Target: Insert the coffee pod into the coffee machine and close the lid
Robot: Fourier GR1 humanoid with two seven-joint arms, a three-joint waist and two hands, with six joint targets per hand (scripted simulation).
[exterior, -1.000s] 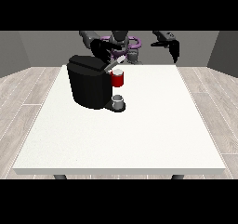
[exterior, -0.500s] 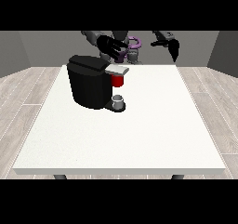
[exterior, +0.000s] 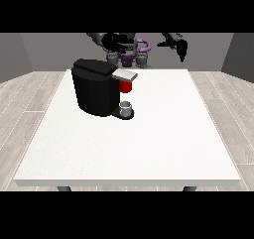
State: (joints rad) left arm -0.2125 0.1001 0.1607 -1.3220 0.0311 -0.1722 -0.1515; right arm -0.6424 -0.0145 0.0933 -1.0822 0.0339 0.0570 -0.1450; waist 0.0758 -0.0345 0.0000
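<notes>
A black coffee machine (exterior: 94, 89) stands on the white table (exterior: 149, 144) at the back left. Its grey lid (exterior: 125, 75) lies flat over the red pod holder (exterior: 126, 86). The coffee pod itself does not show. A small grey cup (exterior: 126, 108) sits on the machine's base. The hand at the view's left (exterior: 118, 41) hovers above and behind the machine, apart from the lid and holding nothing. The hand at the view's right (exterior: 180, 47) hangs raised over the table's back right edge, with nothing in it.
The robot's torso (exterior: 130, 54) stands behind the table's far edge. Bare white tabletop lies in front of and to the right of the machine. Grey walls and wooden floor surround the table.
The lid has come down flat over the red pod holder. The hand at the view's left has lifted up and back from the lid. The other hand has barely moved.
</notes>
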